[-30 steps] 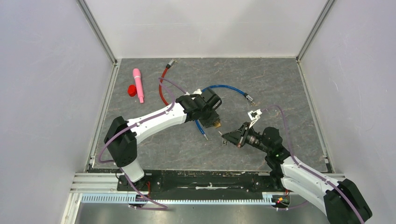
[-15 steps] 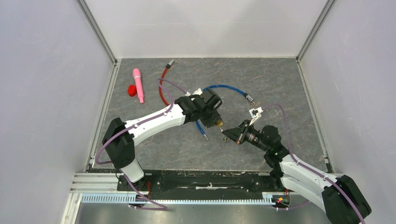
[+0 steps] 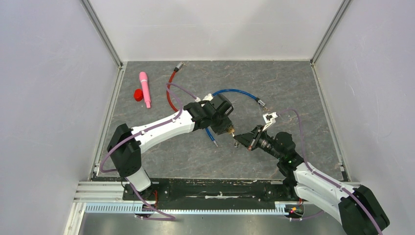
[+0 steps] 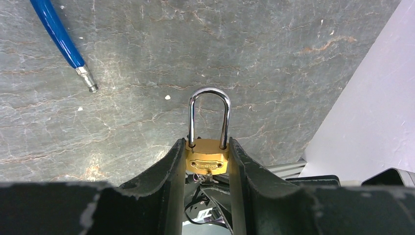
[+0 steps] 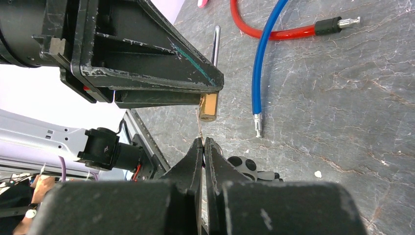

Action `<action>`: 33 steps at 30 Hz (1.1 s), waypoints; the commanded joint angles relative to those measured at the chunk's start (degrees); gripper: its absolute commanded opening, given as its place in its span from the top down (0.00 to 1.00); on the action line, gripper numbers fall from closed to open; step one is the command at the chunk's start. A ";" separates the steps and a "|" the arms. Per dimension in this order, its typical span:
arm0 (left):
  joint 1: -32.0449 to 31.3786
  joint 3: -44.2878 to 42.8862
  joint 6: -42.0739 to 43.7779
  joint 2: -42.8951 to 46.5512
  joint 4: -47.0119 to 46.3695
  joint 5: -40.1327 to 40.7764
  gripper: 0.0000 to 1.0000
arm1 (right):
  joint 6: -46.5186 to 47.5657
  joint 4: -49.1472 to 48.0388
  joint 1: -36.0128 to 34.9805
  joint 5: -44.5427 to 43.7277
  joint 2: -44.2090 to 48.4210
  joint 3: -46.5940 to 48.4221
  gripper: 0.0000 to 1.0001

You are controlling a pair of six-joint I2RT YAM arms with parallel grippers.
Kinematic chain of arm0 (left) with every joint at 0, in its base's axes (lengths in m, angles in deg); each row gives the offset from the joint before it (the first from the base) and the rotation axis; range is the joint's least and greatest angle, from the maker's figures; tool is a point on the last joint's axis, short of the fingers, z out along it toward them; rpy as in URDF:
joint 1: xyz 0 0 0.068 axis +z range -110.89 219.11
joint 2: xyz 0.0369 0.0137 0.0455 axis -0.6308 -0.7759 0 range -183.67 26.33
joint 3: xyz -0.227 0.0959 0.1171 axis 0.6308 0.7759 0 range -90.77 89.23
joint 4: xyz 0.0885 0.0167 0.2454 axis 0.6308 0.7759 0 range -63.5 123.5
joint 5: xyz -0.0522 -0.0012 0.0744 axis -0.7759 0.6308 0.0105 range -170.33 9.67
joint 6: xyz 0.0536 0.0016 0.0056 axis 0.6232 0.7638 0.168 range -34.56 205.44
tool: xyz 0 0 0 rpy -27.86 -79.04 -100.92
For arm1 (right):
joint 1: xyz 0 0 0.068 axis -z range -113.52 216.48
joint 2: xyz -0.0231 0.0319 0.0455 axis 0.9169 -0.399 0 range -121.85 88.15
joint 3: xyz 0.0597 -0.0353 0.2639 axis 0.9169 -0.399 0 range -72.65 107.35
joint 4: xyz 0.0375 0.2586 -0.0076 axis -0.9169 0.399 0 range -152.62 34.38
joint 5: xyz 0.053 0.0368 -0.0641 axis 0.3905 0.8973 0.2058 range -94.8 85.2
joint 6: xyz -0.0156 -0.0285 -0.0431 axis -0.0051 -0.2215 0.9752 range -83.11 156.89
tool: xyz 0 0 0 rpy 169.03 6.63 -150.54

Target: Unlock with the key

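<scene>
My left gripper is shut on a brass padlock with a closed steel shackle, held above the grey table. The padlock also shows in the top view and the right wrist view. My right gripper is shut on a thin key whose blade points up at the padlock's underside and reaches it. In the top view the right gripper sits just right of and below the padlock. In the left wrist view the key shows under the padlock's body.
A blue cable and a red cable lie on the table behind the arms. A pink pen and a red cap lie at the far left. A white walled enclosure surrounds the table.
My right gripper has moved a short way at the same height with the key, closing the gap to the padlock. The left gripper with the padlock shifted only slightly.
</scene>
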 commanded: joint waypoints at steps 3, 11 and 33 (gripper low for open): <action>-0.34 -0.01 -2.39 3.49 -1.87 2.34 0.98 | -0.06 -1.15 -0.18 -0.09 1.23 1.12 1.00; -0.38 0.14 -2.56 4.23 -1.83 3.66 0.98 | 0.99 -0.24 -0.20 2.01 0.78 1.67 1.00; -0.45 0.76 -2.39 4.71 -2.38 2.68 0.98 | -1.10 -2.59 -0.20 -1.52 2.89 0.10 1.00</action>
